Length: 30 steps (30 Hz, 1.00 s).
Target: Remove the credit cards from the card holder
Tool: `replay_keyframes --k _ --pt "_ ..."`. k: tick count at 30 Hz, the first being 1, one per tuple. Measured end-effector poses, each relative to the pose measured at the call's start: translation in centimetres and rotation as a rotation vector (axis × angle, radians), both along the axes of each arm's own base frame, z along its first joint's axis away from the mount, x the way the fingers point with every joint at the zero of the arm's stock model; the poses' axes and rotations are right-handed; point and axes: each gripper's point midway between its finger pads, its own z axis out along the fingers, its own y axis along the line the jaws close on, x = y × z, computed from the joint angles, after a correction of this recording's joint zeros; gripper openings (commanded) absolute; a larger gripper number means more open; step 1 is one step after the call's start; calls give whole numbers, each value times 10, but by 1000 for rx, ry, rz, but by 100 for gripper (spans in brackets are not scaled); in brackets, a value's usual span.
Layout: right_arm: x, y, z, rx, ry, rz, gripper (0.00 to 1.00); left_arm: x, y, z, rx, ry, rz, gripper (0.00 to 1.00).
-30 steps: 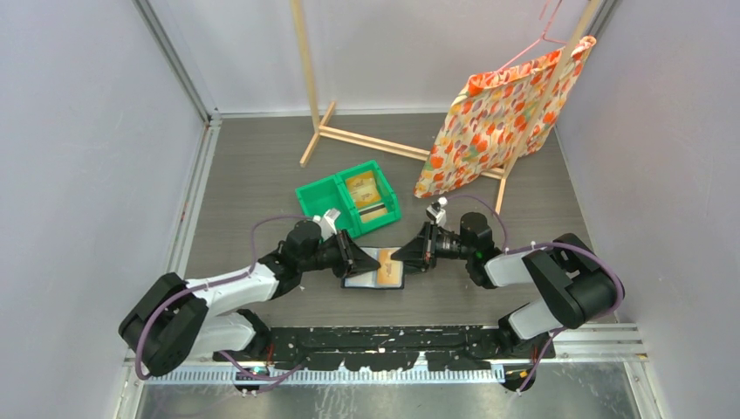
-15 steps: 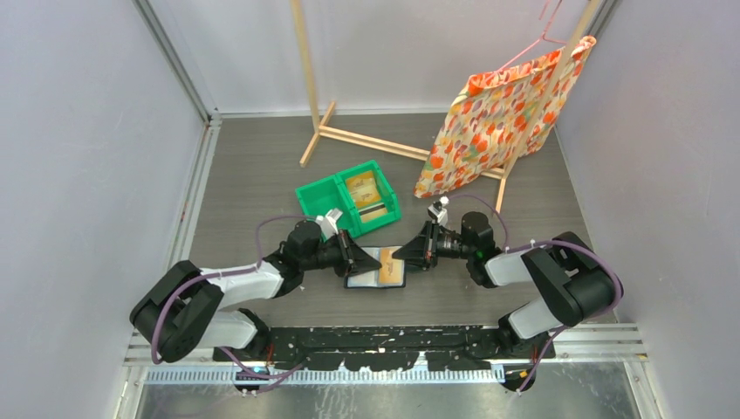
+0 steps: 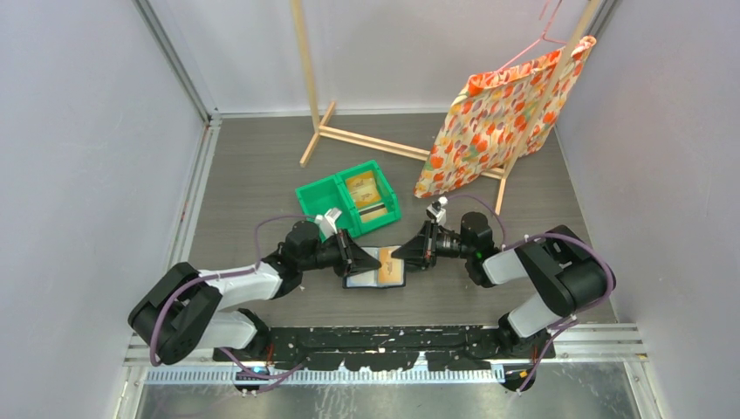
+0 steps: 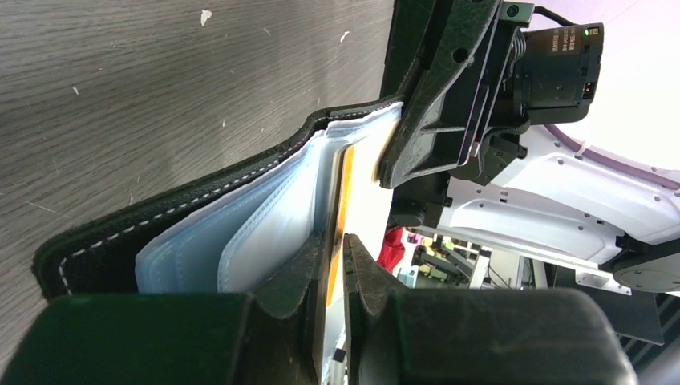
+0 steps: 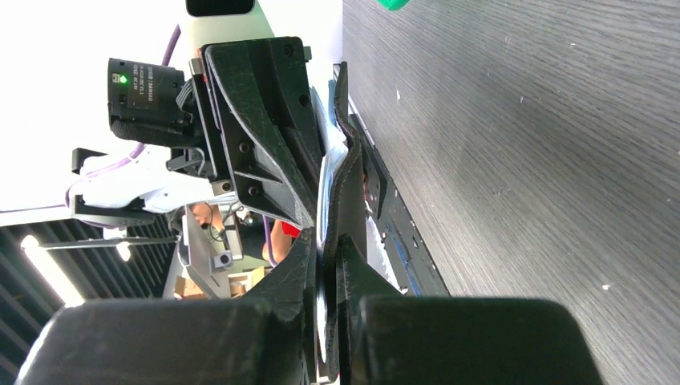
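Note:
The dark card holder (image 3: 365,282) is held open above the table between both arms. In the left wrist view its stitched black cover (image 4: 160,216) and pale blue pockets face me. An orange credit card (image 4: 345,180) stands on edge out of a pocket, and my left gripper (image 4: 335,249) is shut on that card's edge. My right gripper (image 5: 329,249) is shut on the card holder's raised flap (image 5: 350,172), pinching the cover and a pale sleeve. From above, the left gripper (image 3: 377,261) and the right gripper (image 3: 397,256) meet tip to tip over an orange card face (image 3: 390,275).
A green two-compartment bin (image 3: 316,194) stands just behind the left gripper, with tan cards (image 3: 360,186) in its right compartment. A wooden rack (image 3: 349,135) and a hanging orange flowered cloth (image 3: 502,113) stand at the back right. Walls enclose both sides.
The left arm's shoulder and elbow have shifted a little to the right. Both grippers have stayed at the card holder, and the right arm's elbow has shifted a little to the left.

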Motion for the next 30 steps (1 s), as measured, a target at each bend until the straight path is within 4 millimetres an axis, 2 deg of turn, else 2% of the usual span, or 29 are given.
replay_keyframes --k 7,13,19,21,24,26,30 --pt "2 -1 -1 2 8 -7 1 2 -3 -3 -13 17 0 12" --pt "3 -1 -3 2 14 -7 1 2 -3 -5 -16 25 2 1" --pt "5 -1 -6 1 21 -10 1 3 -3 -4 -18 32 5 1" --pt "6 0 -7 1 21 -10 7 3 -3 -4 -18 32 4 1" --pt "7 0 -7 1 20 -10 23 3 -2 -5 -19 32 5 1" --pt "7 1 -8 0 28 -12 31 1 -3 -4 -27 32 3 1" --pt "0 8 -7 3 31 25 33 -1 -7 14 -75 -22 -7 0"
